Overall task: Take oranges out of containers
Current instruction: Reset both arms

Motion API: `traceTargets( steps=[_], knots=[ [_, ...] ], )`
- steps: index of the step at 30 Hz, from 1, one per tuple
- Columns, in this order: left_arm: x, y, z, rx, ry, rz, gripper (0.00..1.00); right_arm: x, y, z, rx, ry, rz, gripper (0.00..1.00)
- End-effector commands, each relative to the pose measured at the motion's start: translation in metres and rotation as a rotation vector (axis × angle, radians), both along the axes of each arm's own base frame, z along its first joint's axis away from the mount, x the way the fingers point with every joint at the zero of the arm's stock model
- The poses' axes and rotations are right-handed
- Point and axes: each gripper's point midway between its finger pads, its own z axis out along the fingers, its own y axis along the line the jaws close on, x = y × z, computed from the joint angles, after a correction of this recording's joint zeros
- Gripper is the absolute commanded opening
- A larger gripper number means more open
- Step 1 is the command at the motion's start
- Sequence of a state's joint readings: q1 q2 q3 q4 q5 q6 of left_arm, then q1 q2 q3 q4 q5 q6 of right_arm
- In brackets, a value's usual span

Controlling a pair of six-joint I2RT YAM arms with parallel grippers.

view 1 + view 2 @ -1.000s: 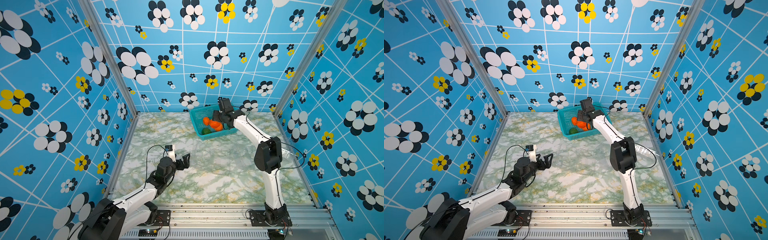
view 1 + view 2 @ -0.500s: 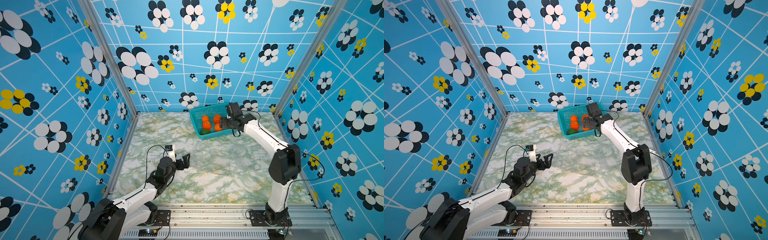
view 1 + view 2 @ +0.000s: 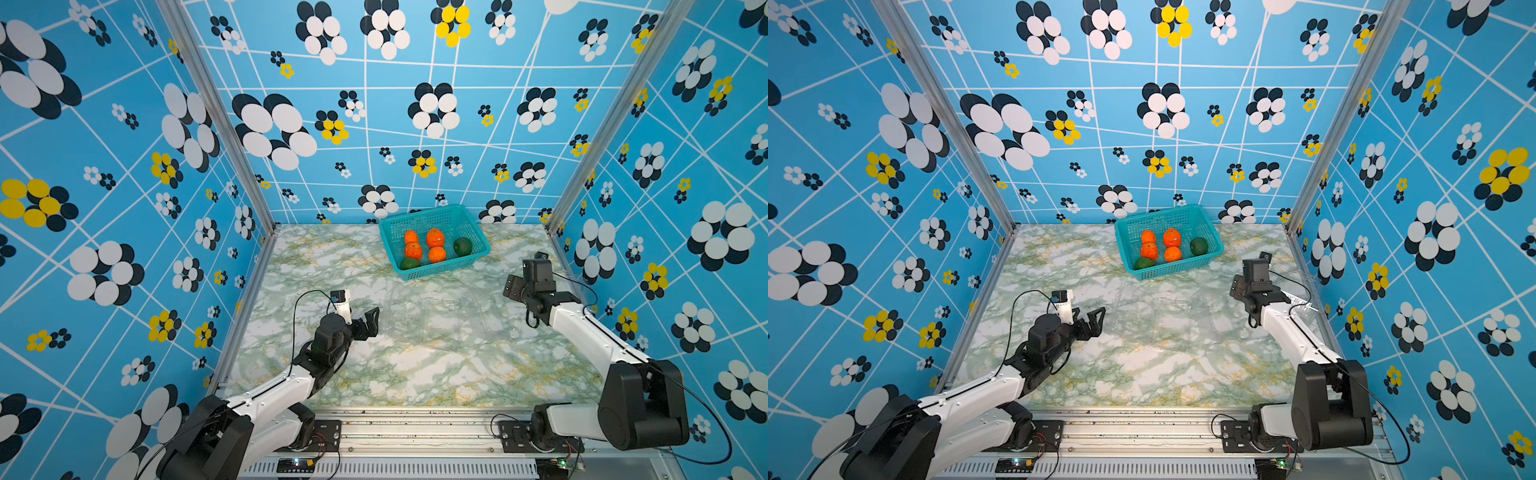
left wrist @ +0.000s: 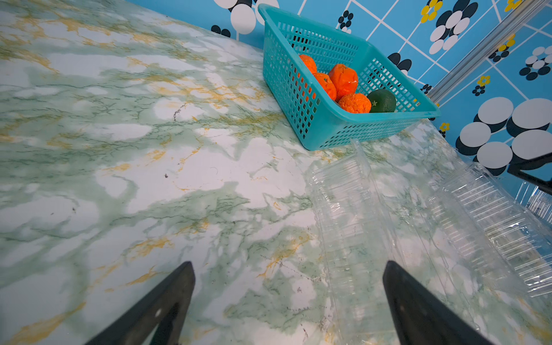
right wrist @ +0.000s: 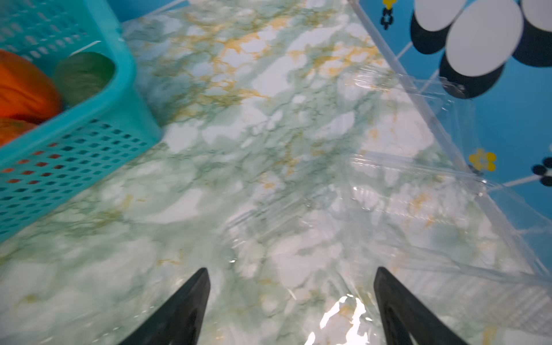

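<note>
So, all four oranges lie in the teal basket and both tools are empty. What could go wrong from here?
1. The clear containers lie on the table, one just in front of the right tool. They look thin and are hard to see, so a moving arm might sweep or crush them.
2. The oranges sit loose in the basket; a bump to it could roll them.

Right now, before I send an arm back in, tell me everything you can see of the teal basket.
The teal basket is a rectangular, open-topped tub of what looks like hard plastic, with perforated mesh walls and a solid flared rim. It stands upright on the marbled table, far side, turned askew near the back wall. Inside lie four oranges and two dark green fruits.
</note>
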State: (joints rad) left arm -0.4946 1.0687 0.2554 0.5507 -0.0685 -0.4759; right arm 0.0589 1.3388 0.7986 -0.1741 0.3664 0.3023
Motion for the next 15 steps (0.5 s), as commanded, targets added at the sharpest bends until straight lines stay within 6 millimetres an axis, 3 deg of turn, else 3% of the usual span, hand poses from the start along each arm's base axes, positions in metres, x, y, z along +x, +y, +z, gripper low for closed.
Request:
traceTargets(
  steps=[1, 6, 12, 15],
  knots=[
    [0.004, 0.001, 0.004, 0.019, -0.017, 0.0, 1.0, 0.008, -0.022, -0.001, -0.053, -0.133, -0.067, 0.88],
    [0.004, 0.0, 0.004, 0.036, -0.038, -0.015, 1.0, 0.013, -0.02, -0.038, -0.069, -0.087, -0.024, 0.9],
    [0.009, -0.004, 0.007, 0.082, -0.032, -0.038, 0.99, 0.025, -0.015, -0.028, -0.108, -0.173, 0.047, 0.96],
    [0.013, -0.002, 0.008, 0.097, -0.045, -0.036, 0.99, 0.027, -0.027, -0.021, -0.135, -0.225, -0.019, 0.96]
  ],
)
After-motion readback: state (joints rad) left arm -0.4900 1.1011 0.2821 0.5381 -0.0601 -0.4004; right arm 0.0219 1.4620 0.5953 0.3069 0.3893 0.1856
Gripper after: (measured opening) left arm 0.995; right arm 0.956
